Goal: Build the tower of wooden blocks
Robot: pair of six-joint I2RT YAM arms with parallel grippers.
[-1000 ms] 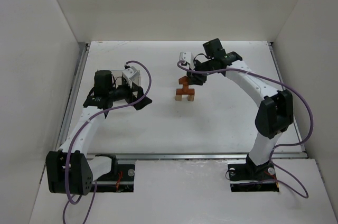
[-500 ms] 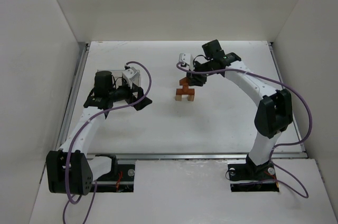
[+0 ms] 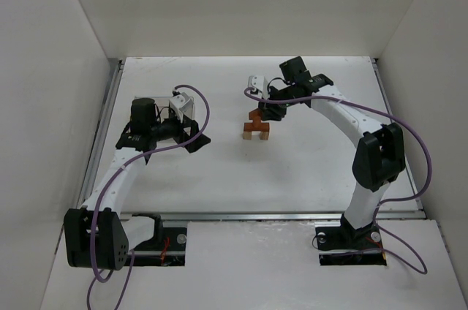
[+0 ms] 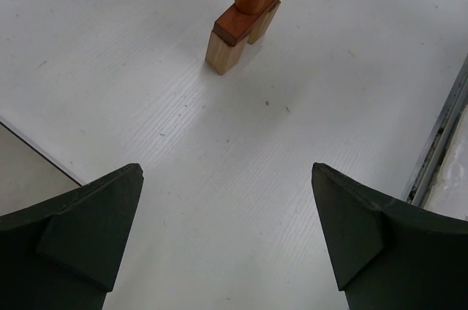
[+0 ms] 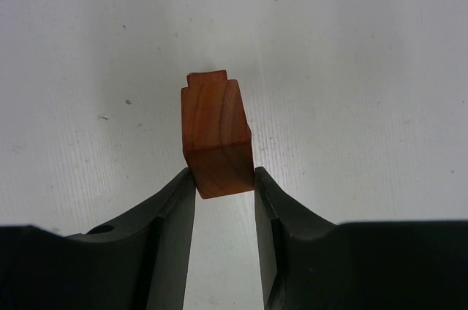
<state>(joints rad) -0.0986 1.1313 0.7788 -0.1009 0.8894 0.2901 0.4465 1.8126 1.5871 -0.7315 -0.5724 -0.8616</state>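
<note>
The wood block tower [image 3: 256,129] stands mid-table: light tan legs under a reddish-brown bar, with a reddish-brown block upright on top. It also shows at the top of the left wrist view [image 4: 245,21]. My right gripper [image 3: 268,110] hangs over the tower and is shut on the top reddish-brown block [image 5: 216,134]; my right gripper [image 5: 223,178] pinches that block's two sides. My left gripper [image 3: 196,134] is open and empty, left of the tower and pointing at it; my left gripper [image 4: 227,229] has only bare table between its fingers.
White walls enclose the table on the left, back and right. A metal rail [image 3: 270,215] runs along the near edge, and the same rail [image 4: 439,142] shows at the right of the left wrist view. Purple cables trail from both arms.
My right gripper has shifted very slightly left over the tower, still holding the block. The left arm has not moved.
</note>
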